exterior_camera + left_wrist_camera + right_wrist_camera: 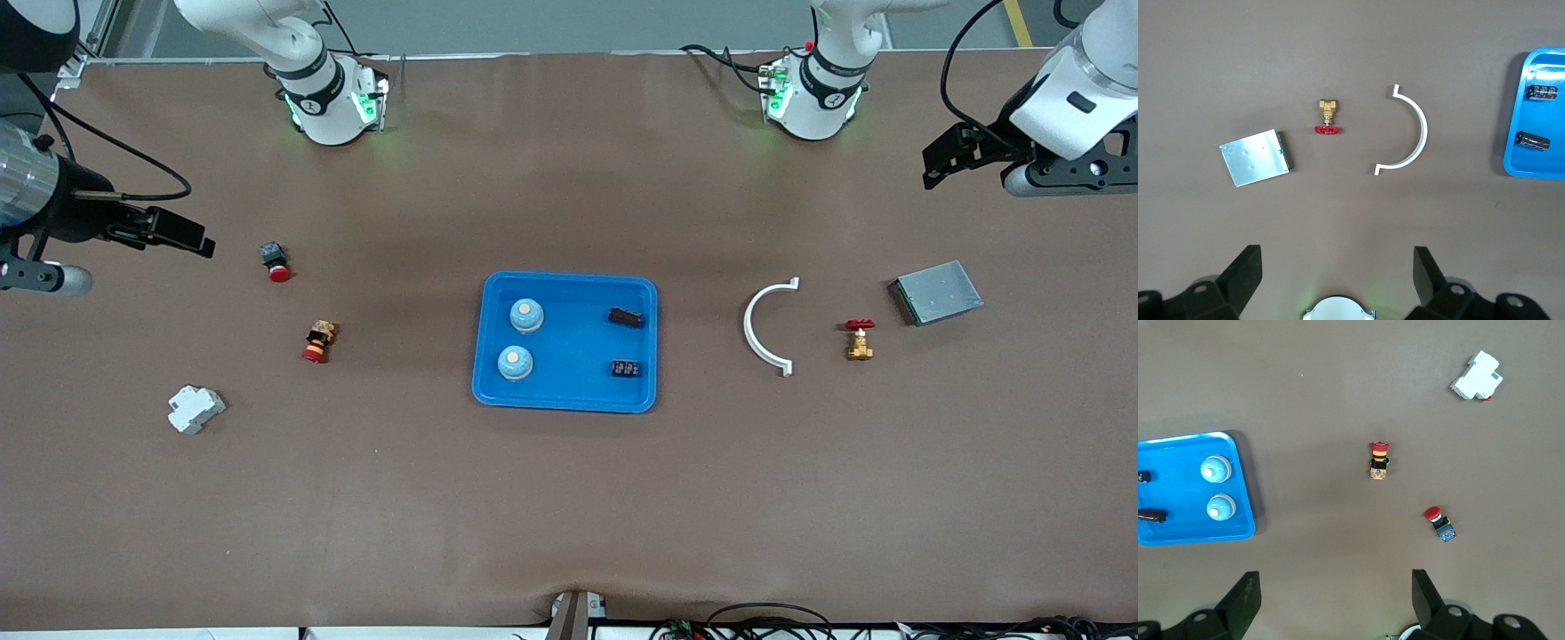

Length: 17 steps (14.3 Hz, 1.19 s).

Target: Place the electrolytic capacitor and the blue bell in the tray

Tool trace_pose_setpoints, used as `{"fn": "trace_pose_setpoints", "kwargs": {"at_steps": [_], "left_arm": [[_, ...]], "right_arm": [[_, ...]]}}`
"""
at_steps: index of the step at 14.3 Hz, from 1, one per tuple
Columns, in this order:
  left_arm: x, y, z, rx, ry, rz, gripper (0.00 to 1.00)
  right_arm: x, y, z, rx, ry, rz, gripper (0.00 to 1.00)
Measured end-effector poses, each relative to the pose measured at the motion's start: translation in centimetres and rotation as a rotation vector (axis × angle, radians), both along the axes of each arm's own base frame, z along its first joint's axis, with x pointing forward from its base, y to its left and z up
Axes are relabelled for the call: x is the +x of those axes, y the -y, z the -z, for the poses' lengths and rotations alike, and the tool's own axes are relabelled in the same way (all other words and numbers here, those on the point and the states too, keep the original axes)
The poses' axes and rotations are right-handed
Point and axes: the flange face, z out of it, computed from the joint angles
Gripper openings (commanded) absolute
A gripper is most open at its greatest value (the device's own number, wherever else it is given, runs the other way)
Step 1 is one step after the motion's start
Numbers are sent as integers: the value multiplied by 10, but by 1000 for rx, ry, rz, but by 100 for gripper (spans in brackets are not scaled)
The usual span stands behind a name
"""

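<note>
Tray (565,398) sits mid-counter, and it's loaded: two blue bells (516,362) toward the right arm's end, two dark capacitors (625,367) toward the left arm's. Looks finished to me, so the smart play is simple: stay high, stay clear, don't nudge that rim. Brown counter (569,498) is smooth, bystander parts scattered either end. Right claw (182,233) hangs released over its end; left claw (956,156) likewise released, both arms waiting.

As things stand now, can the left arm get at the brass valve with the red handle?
Probably yes. The left gripper hangs open above the table, and the brass valve stands free between the white curved clip and the grey metal box.
</note>
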Motion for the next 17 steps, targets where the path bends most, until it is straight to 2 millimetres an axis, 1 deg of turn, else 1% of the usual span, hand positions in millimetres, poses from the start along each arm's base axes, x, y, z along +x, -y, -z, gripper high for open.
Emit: {"fn": "trace_pose_setpoints", "kwargs": {"at_steps": [4, 6, 7, 8, 10, 11, 12, 17], "left_arm": [[1, 0, 2, 0, -5, 0, 100], [1, 0, 3, 0, -6, 0, 100], [1, 0, 3, 0, -6, 0, 100], [2, 0, 3, 0, -6, 0, 100], [2, 0, 3, 0, -7, 0, 100], [2, 0, 4, 0, -7, 0, 100], [2, 0, 4, 0, -8, 1, 100], [2, 1, 4, 1, -9, 3, 100]], "right_arm": [[2, 5, 0, -27, 13, 4, 100], [3, 7, -1, -41, 23, -30, 100], [3, 12, -1, -55, 29, -49, 100], [4, 21, -1, -60, 35, -52, 100], [5, 48, -1, -51, 39, -52, 100], [6, 57, 0, -43, 39, -53, 100], [6, 62, 1, -34, 38, -55, 100], [3, 57, 3, -36, 15, -76, 100]]}}
